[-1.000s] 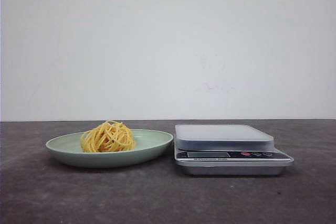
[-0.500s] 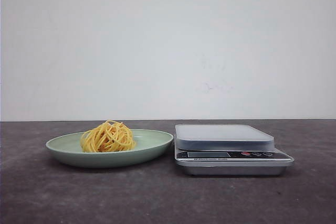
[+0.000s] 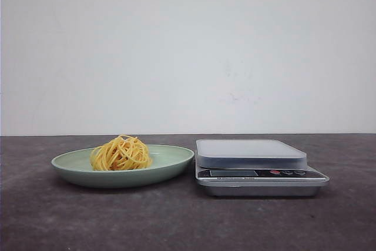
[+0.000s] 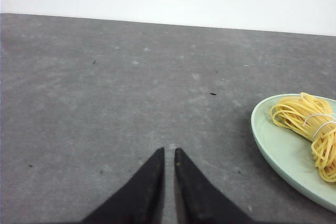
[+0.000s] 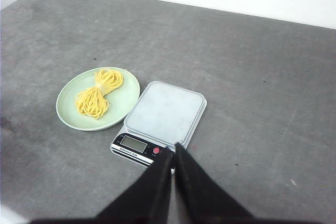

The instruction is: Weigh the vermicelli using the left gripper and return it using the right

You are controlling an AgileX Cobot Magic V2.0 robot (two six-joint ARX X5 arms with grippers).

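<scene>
A plain white wall [image 3: 188,51] stands behind a dark grey, speckled tabletop [image 3: 176,221]. On it, in the front view, a pale green plate [image 3: 170,160] sits to the left of a silver digital kitchen scale [image 3: 252,152], the plate's rim just beside the scale's edge. The vermicelli [image 3: 121,153], a yellow-orange bundle of thin strands, lies on the plate, near its centre. The scale's weighing platform carries nothing, and its display strip with red buttons faces the camera.

Neither arm appears in the front view. In the left wrist view, the left gripper [image 4: 169,153] hangs low over bare tabletop with its two black pointed fingers [image 4: 147,187] drawn nearly together, only a thin slit between the tips, and nothing between them. The vermicelli lies off to that gripper's right side, well apart from the tips, with the plate's near rim between them.

In the right wrist view, the right gripper [image 5: 172,149] sits high above the table, fingers likewise closed to a narrow slit and empty. Its tips overlap the scale's front edge in that picture; the plate and vermicelli lie beyond, on the scale's far side from this arm.
</scene>
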